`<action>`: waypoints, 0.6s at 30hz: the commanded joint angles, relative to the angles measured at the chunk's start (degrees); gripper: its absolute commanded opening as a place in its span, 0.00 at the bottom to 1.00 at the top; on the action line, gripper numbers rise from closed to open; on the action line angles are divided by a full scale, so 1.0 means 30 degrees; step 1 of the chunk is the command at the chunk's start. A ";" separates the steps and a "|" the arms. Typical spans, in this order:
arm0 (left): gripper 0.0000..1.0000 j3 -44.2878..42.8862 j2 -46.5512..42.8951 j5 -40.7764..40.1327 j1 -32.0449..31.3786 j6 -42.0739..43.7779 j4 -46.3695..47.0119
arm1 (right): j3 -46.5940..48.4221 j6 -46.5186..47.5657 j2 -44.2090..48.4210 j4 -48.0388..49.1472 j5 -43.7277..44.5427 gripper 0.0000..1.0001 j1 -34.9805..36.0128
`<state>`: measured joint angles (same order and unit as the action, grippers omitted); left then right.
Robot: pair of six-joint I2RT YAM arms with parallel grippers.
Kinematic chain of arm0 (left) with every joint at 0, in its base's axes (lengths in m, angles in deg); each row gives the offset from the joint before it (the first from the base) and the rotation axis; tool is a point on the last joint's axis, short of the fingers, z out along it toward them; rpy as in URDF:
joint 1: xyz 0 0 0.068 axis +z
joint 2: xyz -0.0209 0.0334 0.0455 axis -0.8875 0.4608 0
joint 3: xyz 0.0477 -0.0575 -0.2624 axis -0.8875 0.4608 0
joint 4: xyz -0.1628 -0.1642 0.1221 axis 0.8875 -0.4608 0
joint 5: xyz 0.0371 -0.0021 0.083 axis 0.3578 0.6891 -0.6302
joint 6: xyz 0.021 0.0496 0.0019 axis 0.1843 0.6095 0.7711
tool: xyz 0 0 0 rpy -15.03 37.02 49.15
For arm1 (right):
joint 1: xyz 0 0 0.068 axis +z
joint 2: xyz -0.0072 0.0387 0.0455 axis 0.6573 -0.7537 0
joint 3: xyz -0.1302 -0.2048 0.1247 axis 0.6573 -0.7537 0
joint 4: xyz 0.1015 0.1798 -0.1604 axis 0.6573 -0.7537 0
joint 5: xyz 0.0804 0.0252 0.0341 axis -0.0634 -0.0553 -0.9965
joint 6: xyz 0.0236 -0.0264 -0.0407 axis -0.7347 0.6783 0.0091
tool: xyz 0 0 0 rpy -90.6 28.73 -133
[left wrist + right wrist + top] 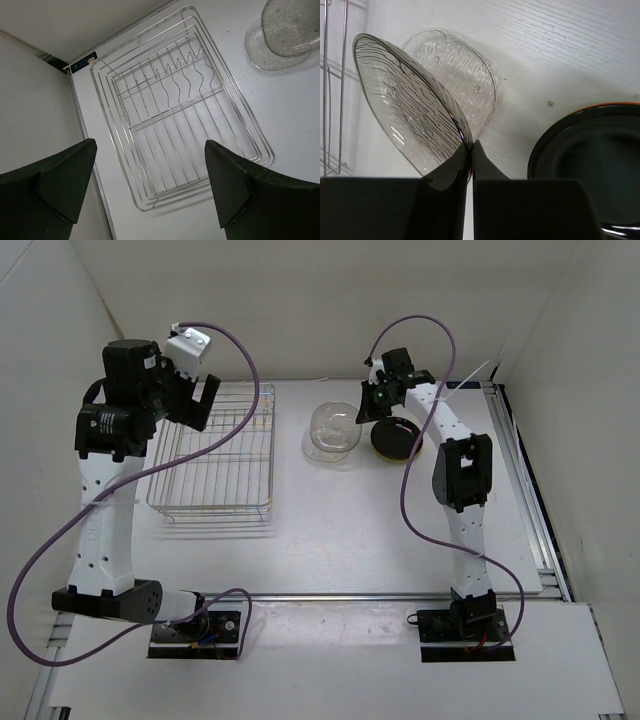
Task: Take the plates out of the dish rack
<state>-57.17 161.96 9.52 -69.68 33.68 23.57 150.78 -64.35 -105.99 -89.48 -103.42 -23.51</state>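
The silver wire dish rack (215, 455) stands at the left with no plates showing in it; it also fills the left wrist view (175, 120). My left gripper (200, 400) hangs open above the rack's far left end (150, 185). My right gripper (368, 405) is shut on the rim of a clear plate (410, 107), held tilted over another clear plate (470, 80) lying on the table (332, 435). A glossy black plate (395, 435) sits on a red-orange one to the right (595, 165).
White walls close in the table at the back and both sides. A metal rail (525, 490) runs along the right edge. Purple cables loop from both arms. The arm bases are bolted at the near edge.
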 commanded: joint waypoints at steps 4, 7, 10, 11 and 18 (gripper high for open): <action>1.00 0.0510 -0.0254 0.1356 0.0262 -0.0351 -0.0342 | 0.0577 -0.0857 -0.0685 0.1292 0.0218 0.03 0.0467; 1.00 0.0511 -0.0254 0.1356 0.0438 -0.0351 -0.0342 | 0.0372 -0.1414 -0.0687 0.1294 0.0745 0.03 0.0643; 1.00 0.0892 -0.0429 0.1561 0.0438 -0.0351 -0.0166 | 0.0022 -0.1651 -0.0687 0.1499 0.0950 0.03 0.0818; 1.00 0.1066 -0.0429 0.1561 0.0438 -0.0351 -0.0166 | 0.0020 -0.1651 -0.0687 0.1499 0.0950 0.03 0.0818; 1.00 0.1419 -0.0605 0.1737 0.0438 -0.0351 0.0010 | 0.0020 -0.1827 -0.1039 0.1499 0.1712 0.07 0.0994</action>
<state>-53.52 161.98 13.37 -68.67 33.14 22.98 150.76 -68.57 -108.48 -87.21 -99.88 -20.58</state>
